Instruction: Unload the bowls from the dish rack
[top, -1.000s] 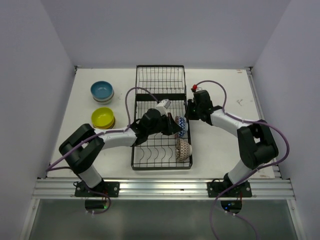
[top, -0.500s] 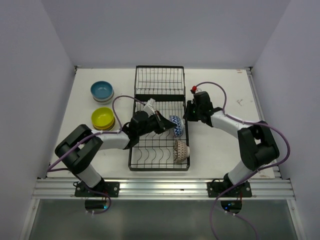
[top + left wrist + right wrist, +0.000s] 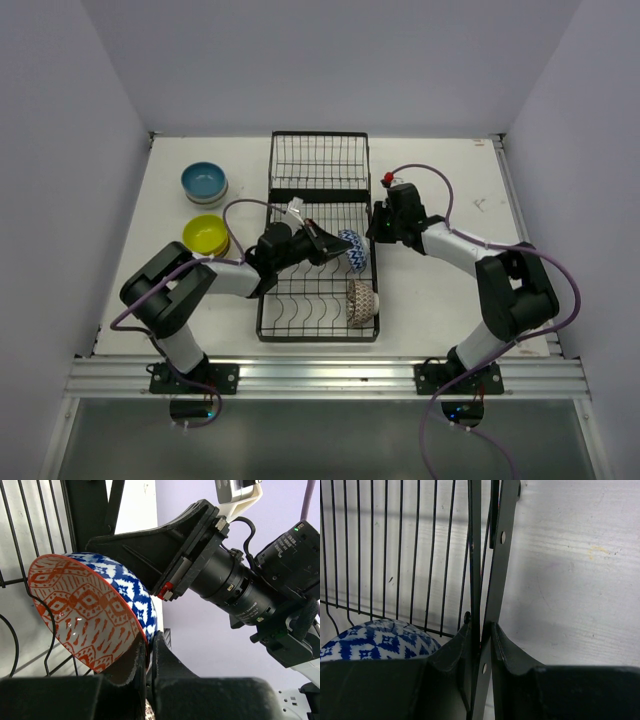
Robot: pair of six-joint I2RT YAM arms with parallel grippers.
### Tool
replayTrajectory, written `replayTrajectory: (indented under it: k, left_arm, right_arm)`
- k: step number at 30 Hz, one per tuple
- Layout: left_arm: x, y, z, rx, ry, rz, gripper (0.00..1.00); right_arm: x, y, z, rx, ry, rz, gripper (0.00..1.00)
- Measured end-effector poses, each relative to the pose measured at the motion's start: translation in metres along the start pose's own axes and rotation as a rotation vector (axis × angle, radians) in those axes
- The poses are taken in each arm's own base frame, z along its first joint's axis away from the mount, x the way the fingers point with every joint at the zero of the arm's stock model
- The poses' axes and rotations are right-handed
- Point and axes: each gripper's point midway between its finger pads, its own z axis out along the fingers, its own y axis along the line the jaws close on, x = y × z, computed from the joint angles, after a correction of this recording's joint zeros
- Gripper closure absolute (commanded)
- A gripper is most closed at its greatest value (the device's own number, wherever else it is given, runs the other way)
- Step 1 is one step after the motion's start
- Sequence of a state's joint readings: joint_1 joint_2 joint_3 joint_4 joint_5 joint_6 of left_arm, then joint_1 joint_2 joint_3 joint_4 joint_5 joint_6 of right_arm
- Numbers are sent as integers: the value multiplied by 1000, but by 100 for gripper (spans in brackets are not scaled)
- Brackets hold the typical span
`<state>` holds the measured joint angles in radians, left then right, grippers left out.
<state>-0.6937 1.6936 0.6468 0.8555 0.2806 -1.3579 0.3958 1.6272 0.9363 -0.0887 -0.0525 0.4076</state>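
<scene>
Top external view shows the left gripper (image 3: 325, 244) pinching the blue zigzag bowl (image 3: 353, 250) inside the dish rack (image 3: 320, 165), and the right gripper (image 3: 380, 228) sits just past the bowl. Left wrist view shows that gripper closed thin on the bowl's rim, one finger inside and one outside. The bowl looks hard, smooth and light, so it may slip or chip, and the rim is the good spot to hold. Right wrist view shows the right gripper closed narrow on the rack's side bar (image 3: 494, 555), with the bowl close beside it and the bare desk (image 3: 570, 580) on its other side.
</scene>
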Motion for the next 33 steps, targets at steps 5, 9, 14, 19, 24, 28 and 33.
replayTrajectory:
  k: [5,9,14,19,24,28,33]
  left_arm:
    - [-4,-2,0,14,-8,-40,100]
    - [-24,-30,-4,130,-65,-43,100]
    - [-53,-64,-15,276,-155,-17,100]
    - [-53,-74,-19,312,-145,0,100]
    - [-42,-88,-31,318,-92,82,100]
    - [-42,-110,-54,289,-87,243,100]
    - [-86,-161,-92,162,-239,548,100]
  right_arm:
    - [0,0,0,-1,-3,0,100]
    - [-1,-3,0,9,-10,0,100]
    - [-2,-7,-1,19,-17,-1,100]
    - [-3,-8,-1,20,-20,-1,100]
    - [-3,-9,-1,20,-22,1,100]
    - [-3,-9,-1,19,-26,1,100]
    - [-3,-9,-1,17,-30,2,100]
